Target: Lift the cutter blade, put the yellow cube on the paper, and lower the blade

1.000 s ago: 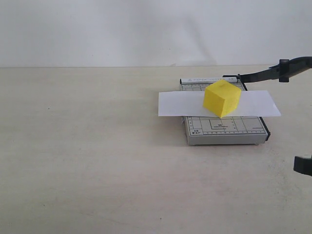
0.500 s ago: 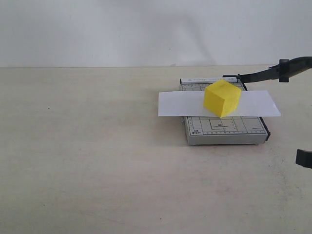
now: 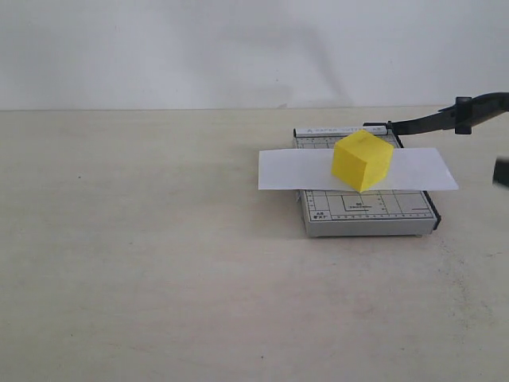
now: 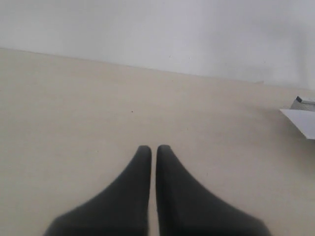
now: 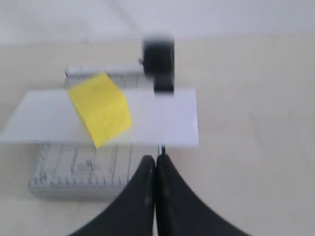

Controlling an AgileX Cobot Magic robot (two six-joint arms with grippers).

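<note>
The yellow cube [image 3: 362, 161] rests on the white paper [image 3: 294, 169], which lies across the grey gridded board [image 3: 366, 213]. The cutter blade [image 3: 433, 121] stands raised, sloping up to the right from its hinge. In the right wrist view my right gripper [image 5: 156, 158] is shut and empty, just short of the board's edge, facing the cube [image 5: 101, 108], the paper [image 5: 157, 115] and the blade's blurred black handle [image 5: 158, 61]. Only a dark bit of it [image 3: 502, 172] shows in the exterior view. My left gripper [image 4: 153, 147] is shut and empty over bare table.
The beige table [image 3: 143, 255] stretches wide to the left of the cutter, with a white wall behind. A corner of the paper [image 4: 302, 122] and of the board [image 4: 305, 101] shows at the edge of the left wrist view.
The right gripper has risen along the right edge of the exterior view, from beside the board's front to level with the paper. Cube, paper and blade have not moved.
</note>
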